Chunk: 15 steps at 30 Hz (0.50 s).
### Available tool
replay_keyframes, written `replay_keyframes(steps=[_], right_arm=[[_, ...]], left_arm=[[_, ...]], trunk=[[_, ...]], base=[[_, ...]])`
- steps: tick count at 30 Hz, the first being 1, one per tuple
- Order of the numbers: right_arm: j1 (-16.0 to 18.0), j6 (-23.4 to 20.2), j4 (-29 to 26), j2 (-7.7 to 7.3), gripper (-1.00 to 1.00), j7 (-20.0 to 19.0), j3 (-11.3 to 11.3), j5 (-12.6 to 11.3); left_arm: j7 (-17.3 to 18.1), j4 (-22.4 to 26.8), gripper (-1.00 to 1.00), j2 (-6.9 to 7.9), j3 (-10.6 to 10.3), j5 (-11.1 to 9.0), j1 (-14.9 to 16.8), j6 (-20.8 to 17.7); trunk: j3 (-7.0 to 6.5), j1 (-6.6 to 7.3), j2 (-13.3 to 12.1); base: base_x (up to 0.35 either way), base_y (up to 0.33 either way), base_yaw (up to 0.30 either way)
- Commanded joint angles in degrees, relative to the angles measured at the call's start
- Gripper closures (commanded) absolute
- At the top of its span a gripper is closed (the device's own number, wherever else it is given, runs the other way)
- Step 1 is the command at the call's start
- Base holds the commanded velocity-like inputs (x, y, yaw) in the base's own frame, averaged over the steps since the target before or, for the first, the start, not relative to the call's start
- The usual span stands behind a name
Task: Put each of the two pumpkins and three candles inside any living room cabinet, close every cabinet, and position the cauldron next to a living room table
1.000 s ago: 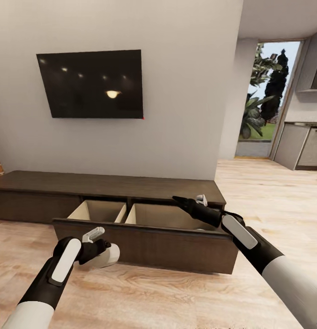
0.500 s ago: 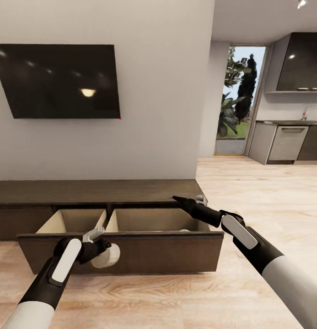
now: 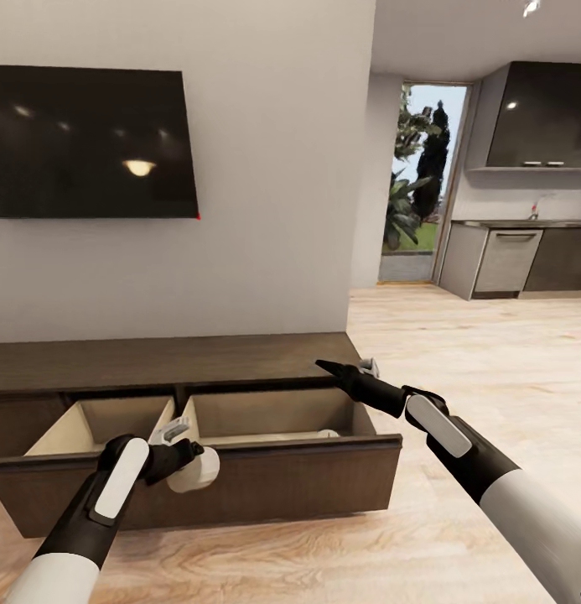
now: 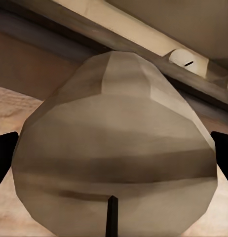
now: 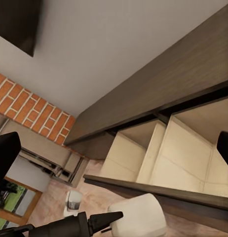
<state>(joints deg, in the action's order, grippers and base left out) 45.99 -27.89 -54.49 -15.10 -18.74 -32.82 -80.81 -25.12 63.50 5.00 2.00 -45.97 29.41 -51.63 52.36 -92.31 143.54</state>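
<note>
Beige candle sits clamped between the left gripper's fingers, in front of the cabinet's pulled-out drawer front. Another candle lies inside that drawer. Right gripper hovers above the drawer, fingers spread, holding nothing.

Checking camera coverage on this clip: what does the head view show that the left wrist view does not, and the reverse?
Head view alone: the wall TV, the kitchen cupboards, the right claw over the open drawer's far corner, and the cabinet's top.

Left wrist view alone: the wick of the held candle.

Both: the candle in the left claw, a second candle lying inside the drawer, and the drawer front.
</note>
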Motion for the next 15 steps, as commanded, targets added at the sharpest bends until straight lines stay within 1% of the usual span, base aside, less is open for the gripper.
replay_keyframes(steps=[1,2,3,7,11,15], right_arm=[[0.1,-0.1,0.0,-0.04,-1.0,-0.1,-0.1,-0.3],[0.1,-0.1,0.0,-0.03,-1.0,-0.1,-0.1,-0.3],[0.1,-0.2,0.0,-0.02,-1.0,-0.2,-0.2,-0.2],[0.1,-0.3,0.0,-0.02,-1.0,-0.2,-0.2,-0.2],[-0.1,-0.4,-0.1,-0.01,-1.0,-0.2,-0.1,-0.3],[-0.1,-0.4,-0.1,0.01,-1.0,-0.2,-0.1,-0.3]], left_arm=[[-0.5,0.1,1.0,-0.01,0.0,-0.6,0.0,-0.1],[-0.5,0.1,1.0,-0.01,0.0,-0.6,0.0,-0.1],[-0.5,0.1,1.0,0.31,0.0,-0.7,0.0,-0.1],[-0.5,0.1,1.0,0.32,0.0,-0.7,0.0,-0.1],[-0.5,0.1,1.0,-0.39,0.1,-0.6,0.0,-0.1],[-0.5,0.1,1.0,-0.54,0.1,-0.6,0.0,-0.1]], trunk=[[0.06,0.0,0.0],[0.06,0.0,0.0],[0.06,0.01,0.0],[0.06,0.01,0.0],[0.06,0.01,0.0],[0.06,0.01,0.0]], base=[[0.131,0.0,-0.001],[0.187,0.0,-0.001],[0.0,0.0,0.0],[0.0,0.0,0.0],[0.0,0.0,0.0],[0.0,0.0,0.0]])
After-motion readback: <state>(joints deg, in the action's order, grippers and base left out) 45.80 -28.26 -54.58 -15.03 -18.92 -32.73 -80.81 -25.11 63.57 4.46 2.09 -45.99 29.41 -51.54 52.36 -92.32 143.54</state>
